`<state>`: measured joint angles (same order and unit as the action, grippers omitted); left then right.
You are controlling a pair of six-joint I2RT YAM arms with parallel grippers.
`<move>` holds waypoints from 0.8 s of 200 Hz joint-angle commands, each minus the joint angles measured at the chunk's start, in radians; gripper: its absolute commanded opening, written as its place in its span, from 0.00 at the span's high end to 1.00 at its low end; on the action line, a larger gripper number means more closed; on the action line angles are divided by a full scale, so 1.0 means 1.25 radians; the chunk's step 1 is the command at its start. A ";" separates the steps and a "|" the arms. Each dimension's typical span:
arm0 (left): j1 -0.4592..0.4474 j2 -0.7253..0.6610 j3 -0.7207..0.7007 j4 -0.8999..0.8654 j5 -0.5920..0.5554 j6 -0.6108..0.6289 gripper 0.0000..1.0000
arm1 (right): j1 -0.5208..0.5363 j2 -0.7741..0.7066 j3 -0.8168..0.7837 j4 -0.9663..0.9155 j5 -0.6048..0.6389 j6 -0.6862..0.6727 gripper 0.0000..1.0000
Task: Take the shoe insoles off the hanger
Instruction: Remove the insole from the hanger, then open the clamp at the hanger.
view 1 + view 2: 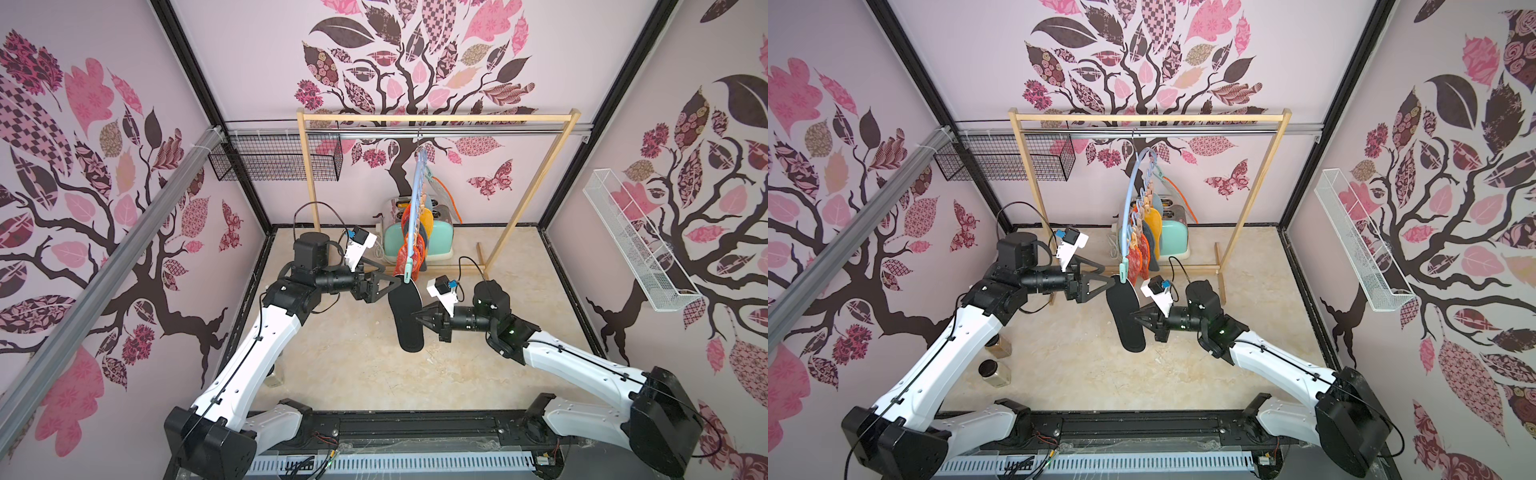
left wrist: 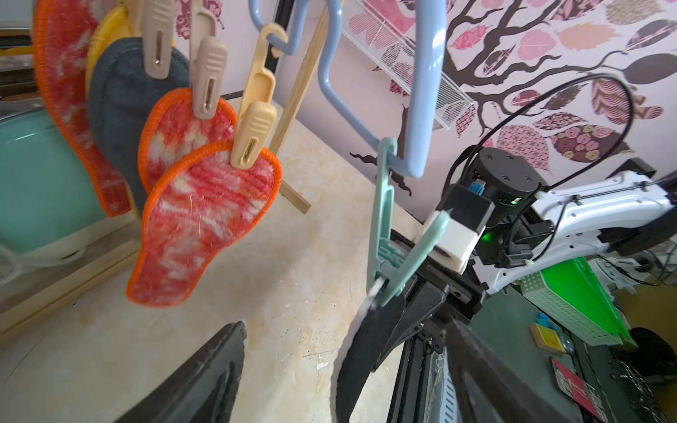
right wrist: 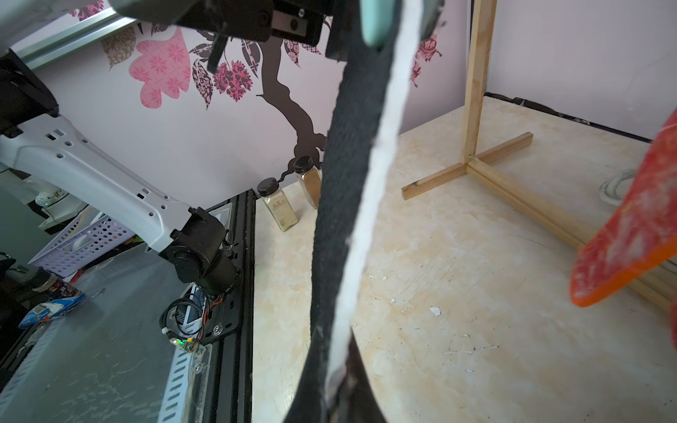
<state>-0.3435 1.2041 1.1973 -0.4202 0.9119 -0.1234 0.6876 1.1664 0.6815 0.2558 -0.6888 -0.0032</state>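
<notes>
A black insole (image 1: pixel 405 320) (image 1: pixel 1127 324) hangs from a teal clothespin (image 1: pixel 406 270) (image 2: pixel 394 256) at the near end of the pale blue hanger (image 1: pixel 415 195) (image 1: pixel 1128 199). My right gripper (image 1: pixel 417 314) (image 3: pixel 340 366) is shut on that insole's side edge (image 3: pixel 329 205). My left gripper (image 1: pixel 397 283) (image 2: pixel 347 324) is open. Its fingers stand just to the left of the insole's top (image 2: pixel 370 340) and the clothespin. Further back, beige pins hold red-white mottled insoles (image 2: pixel 205 227), a dark grey one (image 2: pixel 117 110) and a yellow one (image 1: pixel 426 218).
The hanger hooks onto a tall wooden rack (image 1: pixel 436 118), whose foot (image 3: pixel 472 164) lies on the table. A mint toaster (image 1: pixel 436 243) stands behind the insoles. Two spice jars (image 1: pixel 994 372) (image 1: pixel 1000 345) stand under my left arm. Wire baskets (image 1: pixel 274 160) (image 1: pixel 636 245) hang on the walls.
</notes>
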 commanded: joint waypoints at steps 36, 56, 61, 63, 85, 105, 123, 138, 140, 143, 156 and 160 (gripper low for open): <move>-0.006 0.055 0.060 0.138 0.132 -0.069 0.26 | -0.008 -0.001 0.001 0.017 -0.025 0.006 1.00; -0.015 0.066 0.061 0.191 0.128 -0.102 0.32 | -0.008 0.002 0.002 0.017 -0.028 0.008 1.00; -0.022 0.072 0.064 0.200 0.128 -0.108 0.33 | -0.008 0.003 0.002 0.017 -0.027 0.008 1.00; -0.025 0.073 0.067 0.201 0.128 -0.109 0.33 | -0.009 0.003 0.002 0.015 -0.027 0.008 1.00; -0.056 0.097 0.107 0.141 0.131 -0.057 0.38 | -0.011 -0.003 0.000 0.011 -0.024 0.005 1.00; -0.063 0.118 0.133 0.094 0.128 -0.027 0.44 | -0.013 -0.007 -0.004 0.015 -0.025 0.007 1.00; -0.065 0.122 0.131 0.095 0.132 -0.028 0.51 | -0.013 -0.005 -0.004 0.014 -0.025 0.008 1.00; -0.065 0.117 0.122 0.104 0.128 -0.032 0.55 | -0.014 -0.006 -0.004 0.013 -0.026 0.008 1.00; -0.065 0.118 0.122 0.106 0.127 -0.032 0.55 | -0.015 -0.007 -0.004 0.013 -0.027 0.008 1.00; -0.065 0.117 0.121 0.109 0.125 -0.034 0.55 | -0.015 -0.007 -0.004 0.013 -0.026 0.008 1.00; -0.065 0.113 0.112 0.124 0.124 -0.043 0.59 | -0.014 -0.010 -0.004 0.013 -0.022 0.005 1.00; -0.065 0.113 0.110 0.125 0.124 -0.044 0.59 | -0.014 -0.011 -0.005 0.012 -0.020 0.005 1.00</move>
<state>-0.4240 1.3529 1.3415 -0.2802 1.0592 -0.1818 0.6754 1.1656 0.6735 0.2596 -0.7105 0.0029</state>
